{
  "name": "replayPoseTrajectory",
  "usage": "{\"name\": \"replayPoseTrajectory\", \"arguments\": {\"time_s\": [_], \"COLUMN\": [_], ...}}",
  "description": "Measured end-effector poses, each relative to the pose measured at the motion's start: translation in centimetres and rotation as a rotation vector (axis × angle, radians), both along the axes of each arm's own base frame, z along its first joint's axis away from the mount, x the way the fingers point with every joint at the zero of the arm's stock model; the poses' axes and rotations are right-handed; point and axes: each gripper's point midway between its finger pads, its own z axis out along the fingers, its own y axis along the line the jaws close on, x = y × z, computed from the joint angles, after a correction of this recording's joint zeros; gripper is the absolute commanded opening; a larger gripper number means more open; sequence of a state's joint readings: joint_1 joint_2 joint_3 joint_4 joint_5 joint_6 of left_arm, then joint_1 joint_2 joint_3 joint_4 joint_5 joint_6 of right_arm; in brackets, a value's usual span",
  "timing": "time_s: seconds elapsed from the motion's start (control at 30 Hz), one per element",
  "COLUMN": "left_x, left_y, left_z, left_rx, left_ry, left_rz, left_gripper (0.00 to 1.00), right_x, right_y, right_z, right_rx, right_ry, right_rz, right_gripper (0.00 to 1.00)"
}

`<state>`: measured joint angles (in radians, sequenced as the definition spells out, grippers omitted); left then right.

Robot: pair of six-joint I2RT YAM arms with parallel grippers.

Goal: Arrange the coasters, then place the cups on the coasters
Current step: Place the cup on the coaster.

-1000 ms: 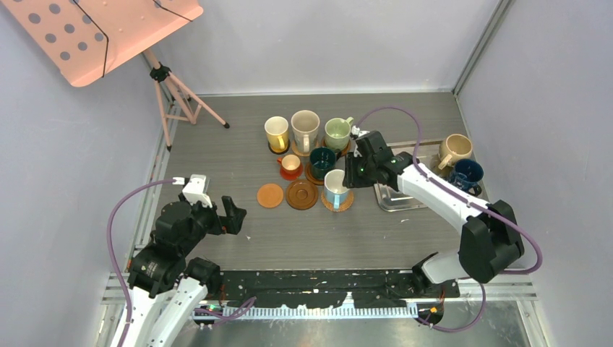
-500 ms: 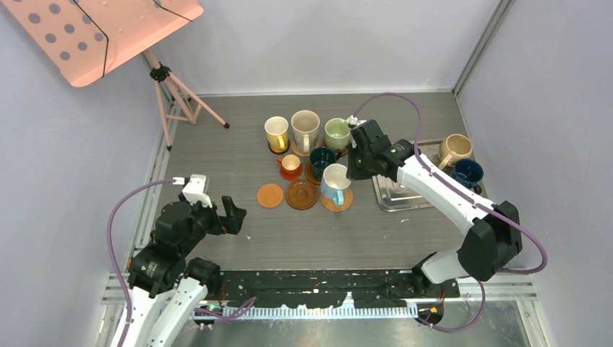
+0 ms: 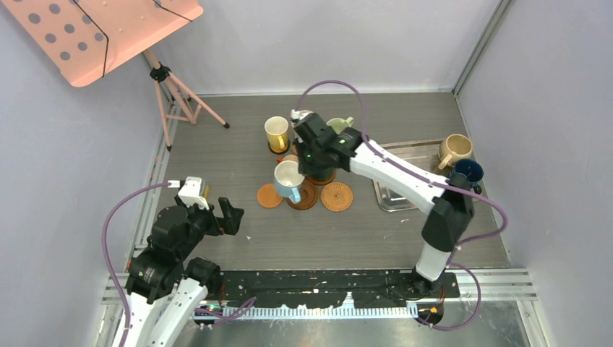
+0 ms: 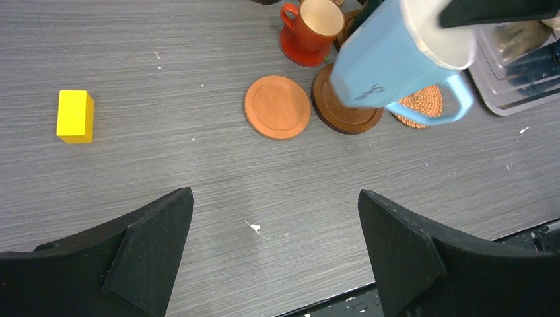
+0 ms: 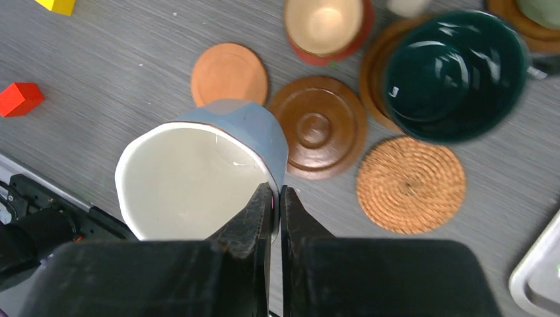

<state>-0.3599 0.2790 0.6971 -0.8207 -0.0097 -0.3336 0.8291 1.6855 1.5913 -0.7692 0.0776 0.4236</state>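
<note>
My right gripper [image 5: 276, 195] is shut on the rim of the white-blue cup [image 5: 198, 175] and holds it tilted in the air. In the top view this cup [image 3: 288, 178] hangs over the gap between the orange-tan coaster [image 3: 269, 195] and the dark brown ringed coaster [image 3: 304, 196]. The woven wicker coaster [image 3: 336, 196] lies bare to their right. The dark green cup [image 5: 452, 72] and the small orange-red cup [image 5: 327, 23] stand on coasters behind. My left gripper [image 4: 274, 224] is open over bare table, well short of the coasters.
A yellow cup [image 3: 277, 133] and a pale green cup [image 3: 338, 126] stand at the back. The beige cup [image 3: 455, 148] and navy cup [image 3: 466, 173] sit at the right by the metal tray [image 3: 397, 196]. A yellow block [image 4: 74, 115] and red block [image 5: 20, 99] lie left.
My right gripper has shut on the white-blue cup's rim, lifted it off the wicker coaster and carried it left toward the brown and orange-tan coasters. The left arm has stayed put.
</note>
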Motion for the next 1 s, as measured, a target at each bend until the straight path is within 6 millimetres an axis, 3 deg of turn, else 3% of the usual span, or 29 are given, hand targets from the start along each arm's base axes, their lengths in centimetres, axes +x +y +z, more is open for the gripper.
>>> {"name": "replayPoseTrajectory", "arguments": {"time_s": [0.17, 0.33, 0.57, 1.0], "left_x": [0.0, 0.0, 0.0, 0.0], "left_y": [0.3, 0.5, 0.5, 0.5], "left_z": [0.3, 0.3, 0.4, 0.4], "left_rx": [0.0, 0.002, 0.0, 0.001], "left_ry": [-0.018, -0.022, -0.025, -0.025], "left_rz": [0.015, 0.022, 0.023, 0.023], "left_gripper": [0.99, 0.99, 0.99, 0.99], "right_x": [0.6, 1.3, 2.2, 2.7], "right_y": [5.2, 8.4, 8.7, 8.8], "right_z": [-2.1, -4.7, -6.7, -6.9], "right_rx": [-0.037, -0.086, -0.141, -0.15], "right_ry": [0.004, 0.011, 0.02, 0.026], "right_rz": [0.041, 0.052, 0.033, 0.028], "right_gripper": [0.05, 0.06, 0.05, 0.05]}}
